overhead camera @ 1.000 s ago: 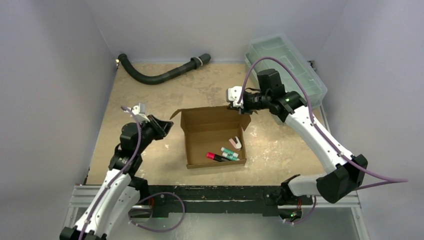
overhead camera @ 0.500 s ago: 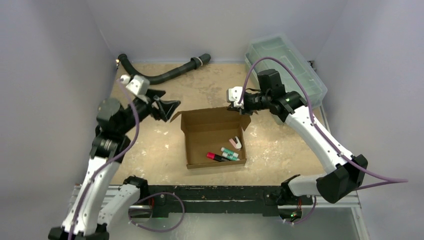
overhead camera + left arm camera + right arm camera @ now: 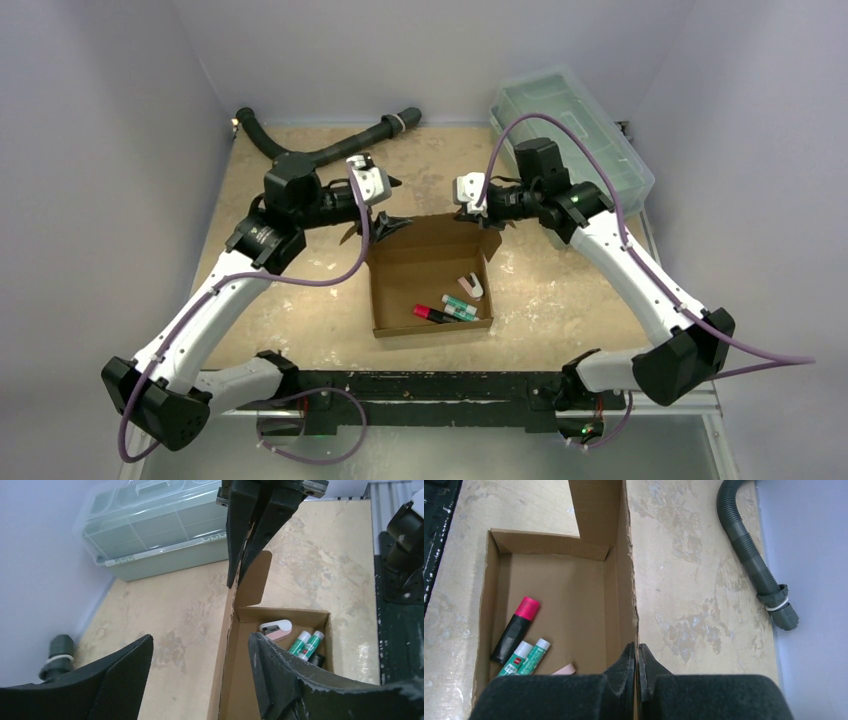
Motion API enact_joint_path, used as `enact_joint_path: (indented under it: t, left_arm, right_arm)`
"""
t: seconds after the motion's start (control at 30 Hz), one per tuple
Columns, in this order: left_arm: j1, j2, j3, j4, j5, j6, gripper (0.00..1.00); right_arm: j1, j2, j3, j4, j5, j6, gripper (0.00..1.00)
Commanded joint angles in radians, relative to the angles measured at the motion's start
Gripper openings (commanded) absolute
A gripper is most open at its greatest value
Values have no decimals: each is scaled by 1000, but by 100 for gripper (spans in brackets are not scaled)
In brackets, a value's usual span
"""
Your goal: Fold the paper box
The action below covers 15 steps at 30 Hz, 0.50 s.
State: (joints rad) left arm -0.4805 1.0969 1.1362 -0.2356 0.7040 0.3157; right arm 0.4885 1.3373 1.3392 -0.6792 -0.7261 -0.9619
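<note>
Light was bright, even and diffuse from above, shadows soft under the arms and inside the paper box (image 3: 430, 262), and the right wrist's near black fingers (image 3: 626, 667) showed dark with little detail.

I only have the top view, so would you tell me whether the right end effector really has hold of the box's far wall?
Observer: Yes; in the right wrist view the right end effector is shut on the box, pinching its far wall's top edge.
Operator: Thank you. Is the left one gripping too?
Observer: No; the left wrist view shows the left end effector open, that wall standing between its fingers, touching neither.
</note>
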Motion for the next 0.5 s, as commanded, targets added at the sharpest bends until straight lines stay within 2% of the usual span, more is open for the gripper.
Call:
enact_joint_path:
  t: [0.0,0.13,0.47]
  left_arm:
    - [-21,23,55,-56,-13,175,65]
    - [-36,45,65,-91,-31,215,49]
    - [-110,95,98,-180,-116,277,28]
  right_arm:
    - [1,38,-2,-75,-16,32,3]
    - [1,50,4,-80,-18,34,4]
    - [4,68,18,-93,-21,34,4]
